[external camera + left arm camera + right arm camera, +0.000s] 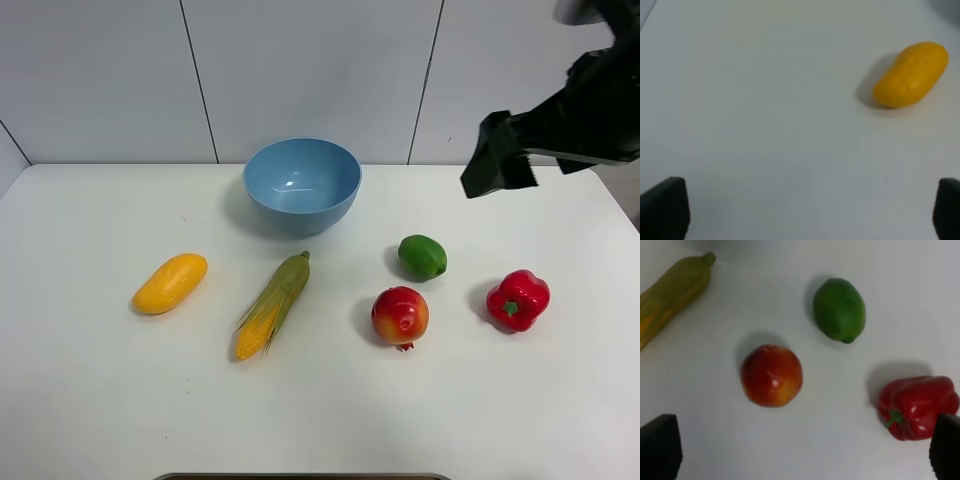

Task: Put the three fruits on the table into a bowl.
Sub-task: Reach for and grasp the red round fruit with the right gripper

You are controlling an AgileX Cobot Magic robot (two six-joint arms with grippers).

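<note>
While all 3 fruits lie on the wide white tabletop [100,420] and the deep light-blue bowl [302,183] stands empty at its rear, the right gripper [802,447] hangs high, fingers spread and empty; a sound first pick would centre it over the small glossy green lime [839,309], closing across the short axis, clear of the lobed red bell pepper [917,407]. Near the lime lies the round red-yellow pomegranate [772,375]; the elongated yellow-orange mango [911,74] lies far left, ahead of the left gripper [804,209], likewise spread and empty.
</note>
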